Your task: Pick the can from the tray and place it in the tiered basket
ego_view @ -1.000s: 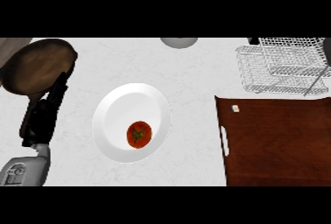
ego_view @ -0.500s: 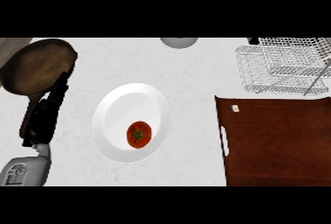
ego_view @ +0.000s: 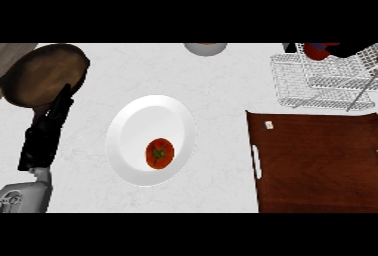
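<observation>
Can is off the tray (ego_view: 317,165) and up at the tiered basket (ego_view: 310,87); the place looks nearly done.
Your tray carries no can. A red thing cut by the view's top edge, likely the can (ego_view: 319,50), shows just past the tray's far side, over the basket's wire top. The dark shapes beside it look like your right hand (ego_view: 358,49); you cannot tell whether it clasps the can or not. Your left hand (ego_view: 46,137) is over the frying pan's handle well left of the tray, fingers straight and together, holding nothing. A plate (ego_view: 144,120) with a tomato (ego_view: 159,153) lies between it and the tray. Left to do: seat the can in the basket, release, pull back.
</observation>
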Robot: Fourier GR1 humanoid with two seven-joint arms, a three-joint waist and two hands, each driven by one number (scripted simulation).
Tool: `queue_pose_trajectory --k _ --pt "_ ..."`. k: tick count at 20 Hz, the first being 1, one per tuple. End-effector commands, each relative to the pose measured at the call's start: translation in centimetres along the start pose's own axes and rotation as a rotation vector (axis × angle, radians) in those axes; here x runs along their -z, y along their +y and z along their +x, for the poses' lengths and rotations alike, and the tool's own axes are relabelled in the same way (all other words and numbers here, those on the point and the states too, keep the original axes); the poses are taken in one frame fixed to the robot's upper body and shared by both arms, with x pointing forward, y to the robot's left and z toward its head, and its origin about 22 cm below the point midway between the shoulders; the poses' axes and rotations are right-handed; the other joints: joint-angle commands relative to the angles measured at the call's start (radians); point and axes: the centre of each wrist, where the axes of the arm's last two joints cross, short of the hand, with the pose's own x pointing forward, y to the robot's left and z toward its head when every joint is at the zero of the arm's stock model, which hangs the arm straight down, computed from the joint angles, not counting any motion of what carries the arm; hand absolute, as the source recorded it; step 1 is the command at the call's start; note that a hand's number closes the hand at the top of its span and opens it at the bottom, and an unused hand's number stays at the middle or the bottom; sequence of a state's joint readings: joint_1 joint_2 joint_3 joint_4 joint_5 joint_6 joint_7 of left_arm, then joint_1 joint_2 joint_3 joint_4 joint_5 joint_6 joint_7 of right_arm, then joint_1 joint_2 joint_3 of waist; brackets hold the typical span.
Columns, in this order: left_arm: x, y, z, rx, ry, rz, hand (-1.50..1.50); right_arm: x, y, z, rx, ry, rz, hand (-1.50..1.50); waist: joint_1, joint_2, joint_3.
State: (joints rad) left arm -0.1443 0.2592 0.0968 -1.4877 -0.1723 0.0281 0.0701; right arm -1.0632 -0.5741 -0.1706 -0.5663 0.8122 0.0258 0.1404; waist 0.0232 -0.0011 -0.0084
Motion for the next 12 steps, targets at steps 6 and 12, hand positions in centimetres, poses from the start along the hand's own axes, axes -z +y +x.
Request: queue_pose_trajectory --k 6,12 --pt "0.3 -0.6 0.4 0.007 0.0 0.011 0.0 -0.1 -0.7 -4.6 0.236 0.015 -0.126 -1.5 -0.009 0.008 0.009" --pt "-0.2 -0.3 -0.1 0.015 0.005 0.02 0.0 -0.1 -6.1 -3.4 0.334 0.009 -0.272 -1.5 -0.016 0.001 0.008"
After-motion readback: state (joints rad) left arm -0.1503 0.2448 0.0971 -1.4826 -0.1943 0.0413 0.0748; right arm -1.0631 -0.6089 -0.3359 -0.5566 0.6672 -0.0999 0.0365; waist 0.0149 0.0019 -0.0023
